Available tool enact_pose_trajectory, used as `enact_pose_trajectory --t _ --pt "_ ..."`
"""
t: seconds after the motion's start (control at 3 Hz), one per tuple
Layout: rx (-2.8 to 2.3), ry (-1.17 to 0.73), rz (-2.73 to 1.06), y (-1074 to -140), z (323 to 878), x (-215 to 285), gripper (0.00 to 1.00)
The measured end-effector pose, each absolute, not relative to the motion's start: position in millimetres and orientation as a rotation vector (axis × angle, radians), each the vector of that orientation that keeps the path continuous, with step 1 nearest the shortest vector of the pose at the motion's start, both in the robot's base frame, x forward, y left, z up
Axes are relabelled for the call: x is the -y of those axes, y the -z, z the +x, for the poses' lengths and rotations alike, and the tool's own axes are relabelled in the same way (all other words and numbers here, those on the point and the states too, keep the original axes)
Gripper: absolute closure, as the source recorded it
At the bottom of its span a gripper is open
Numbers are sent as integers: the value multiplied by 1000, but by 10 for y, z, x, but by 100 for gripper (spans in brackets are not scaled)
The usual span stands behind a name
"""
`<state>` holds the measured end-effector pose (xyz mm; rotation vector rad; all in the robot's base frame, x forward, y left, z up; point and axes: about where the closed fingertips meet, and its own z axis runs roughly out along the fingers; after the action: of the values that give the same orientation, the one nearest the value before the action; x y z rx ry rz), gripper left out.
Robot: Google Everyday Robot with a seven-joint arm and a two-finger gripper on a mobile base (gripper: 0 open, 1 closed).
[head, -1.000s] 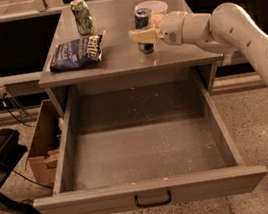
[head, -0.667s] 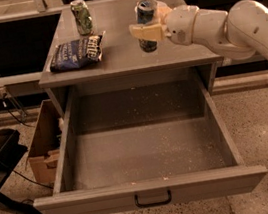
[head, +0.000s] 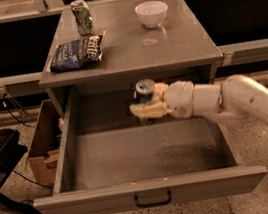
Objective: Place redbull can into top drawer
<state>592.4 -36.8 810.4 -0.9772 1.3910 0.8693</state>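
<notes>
A: Redbull can [head: 145, 91], where was it at that moment?

B: I begin from the front. The top drawer [head: 152, 193] was pulled fully out, with its dark handle [head: 152, 198] in the middle of the front panel. The grey floor of the drawer carried only small pale specks. Above the rear part of that floor, just under the front edge of the bench [head: 176, 51], the redbull can hung upright in the air, with its silver top showing.

A: And the tool?

B: The tool [head: 149, 104] came in from the right on a white arm [head: 255, 102]. It was closed around the can, and one pale finger [head: 143, 110] lay across the lower front of the can. The can did not touch the drawer floor.

A: What stood behind?

B: On the bench, a dark chip bag [head: 77, 52] lay at the left, near the front. Farther back, a white bowl [head: 152, 12] stood at the right and a green-and-white can [head: 82, 17] at the left, well apart.
</notes>
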Motion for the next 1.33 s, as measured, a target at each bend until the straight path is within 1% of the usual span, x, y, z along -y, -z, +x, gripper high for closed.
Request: enact_pose_trajectory --t 0.33,0.67,1.33 --pt "-1403 -871 -1023 -7213 5786 225 100" --pt "-1349 -790 -1029 -6974 5907 208 100" --pt "-1339 -782 -1037 -6941 5909 191 49"
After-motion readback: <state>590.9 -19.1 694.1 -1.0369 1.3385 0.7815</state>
